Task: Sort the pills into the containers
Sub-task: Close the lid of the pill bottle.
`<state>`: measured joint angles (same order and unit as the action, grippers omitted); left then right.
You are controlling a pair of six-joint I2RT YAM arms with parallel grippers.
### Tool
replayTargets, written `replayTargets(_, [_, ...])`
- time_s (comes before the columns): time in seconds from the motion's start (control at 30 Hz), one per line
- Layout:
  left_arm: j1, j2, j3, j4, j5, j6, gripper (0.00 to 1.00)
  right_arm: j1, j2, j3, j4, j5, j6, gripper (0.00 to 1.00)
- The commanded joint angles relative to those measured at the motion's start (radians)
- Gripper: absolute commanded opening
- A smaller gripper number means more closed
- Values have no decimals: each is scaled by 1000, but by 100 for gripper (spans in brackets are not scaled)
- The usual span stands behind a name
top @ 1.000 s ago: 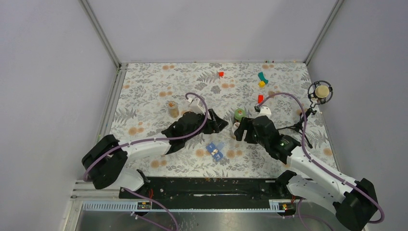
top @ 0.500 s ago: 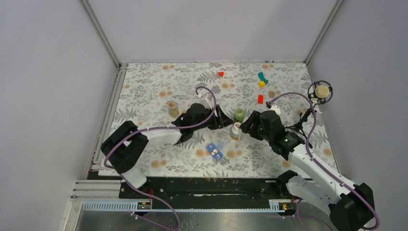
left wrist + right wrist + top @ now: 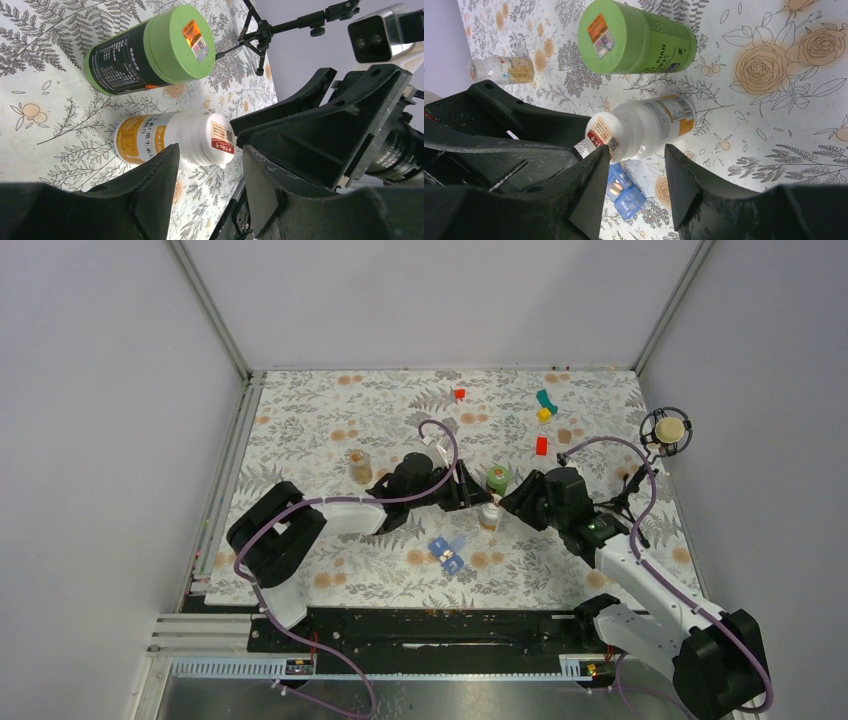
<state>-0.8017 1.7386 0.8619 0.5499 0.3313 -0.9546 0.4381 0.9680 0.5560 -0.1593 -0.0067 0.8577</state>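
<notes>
The white pill bottle (image 3: 165, 140) with the orange label is seen upright at the middle of the table (image 3: 300, 410), just below the green-lidded bottle (image 3: 150, 50) in the top view. Its cap is flanked by the left pincer (image 3: 210, 149) on the left and by the right pincer (image 3: 637, 148) on the right. Both are held half-spread, and a strip of table is seen between the cap and one finger. The blue pill box (image 3: 447, 552) is found below centre, apart from both.
</notes>
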Motion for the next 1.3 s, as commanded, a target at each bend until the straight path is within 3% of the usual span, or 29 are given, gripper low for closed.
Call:
replayTargets(0.0, [14, 7, 13, 116, 48, -26, 50, -27, 17, -24, 72, -61, 11, 51])
replayTargets(0.6, [28, 62, 36, 73, 76, 43, 42, -70, 9, -90, 195, -142, 31, 51])
replayTargets(1.27, [27, 76, 11, 92, 75, -29, 35, -88, 55, -122, 278, -193, 36, 48])
